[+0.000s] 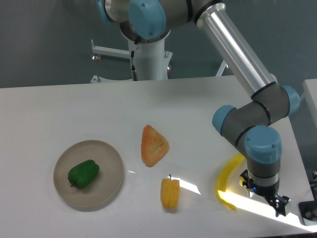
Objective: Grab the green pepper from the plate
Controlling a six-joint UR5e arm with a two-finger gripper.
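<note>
A robotics lab or test bench: an industrial arm [242, 54] with grey tube links and blue joint caps is mounted at twelve o'clock behind a plain white table [59, 109]. Toy food lies across the table, against a bare grey-blue wall [44, 34].

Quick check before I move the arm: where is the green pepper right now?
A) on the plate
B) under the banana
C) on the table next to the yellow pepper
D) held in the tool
A: the green pepper lies on the plate at the left, far from the tool at the right edge.
</note>
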